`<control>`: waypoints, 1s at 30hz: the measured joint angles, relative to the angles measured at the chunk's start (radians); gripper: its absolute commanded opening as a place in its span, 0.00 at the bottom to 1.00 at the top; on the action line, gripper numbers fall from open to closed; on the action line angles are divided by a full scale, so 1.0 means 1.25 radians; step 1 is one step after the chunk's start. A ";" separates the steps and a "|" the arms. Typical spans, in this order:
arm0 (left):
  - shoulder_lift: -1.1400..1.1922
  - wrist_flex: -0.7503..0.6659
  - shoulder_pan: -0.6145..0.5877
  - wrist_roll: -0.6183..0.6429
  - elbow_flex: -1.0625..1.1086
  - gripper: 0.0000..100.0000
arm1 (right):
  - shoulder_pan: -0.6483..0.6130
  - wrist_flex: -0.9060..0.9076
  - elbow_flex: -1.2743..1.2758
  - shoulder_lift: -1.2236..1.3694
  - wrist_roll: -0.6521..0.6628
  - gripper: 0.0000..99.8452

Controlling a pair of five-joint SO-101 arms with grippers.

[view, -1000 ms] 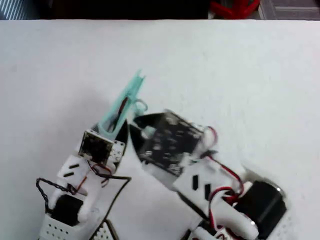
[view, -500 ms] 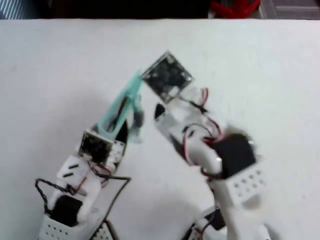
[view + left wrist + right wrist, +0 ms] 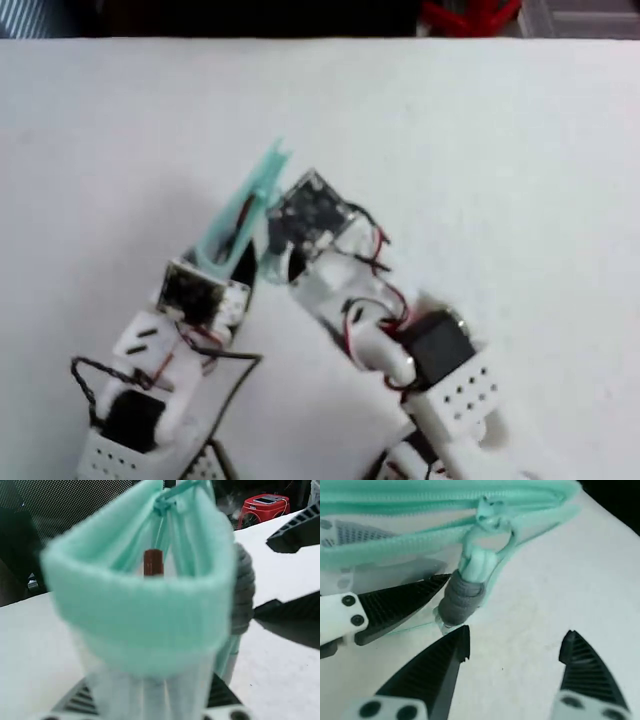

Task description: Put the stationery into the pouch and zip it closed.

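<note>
A teal mesh pouch (image 3: 248, 200) stands on edge, tilted, with my left gripper (image 3: 232, 252) shut on its near end. In the left wrist view the pouch (image 3: 145, 605) is close up, with a red-brown pen (image 3: 153, 562) inside it. Its zip slider (image 3: 490, 509) carries a teal cord ending in a grey pull tab (image 3: 461, 598). My right gripper (image 3: 517, 635) hangs open just short of that tab, one finger (image 3: 442, 662) close beside it, nothing held. From above, the right gripper (image 3: 275, 250) sits against the pouch's right side.
The white table (image 3: 480, 150) stretches bare to the back and right. Both arm bases crowd the front edge, the right arm (image 3: 420, 350) crossing toward the left arm (image 3: 165, 340). A red object (image 3: 465, 15) lies beyond the table's far edge.
The right arm swung up toward the pouch's far tip, then came back down beside the pouch's middle. The left arm and pouch stayed put.
</note>
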 measured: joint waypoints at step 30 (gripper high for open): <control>0.000 0.000 0.000 0.000 0.000 0.02 | -0.077 -0.149 0.004 0.082 -0.001 0.16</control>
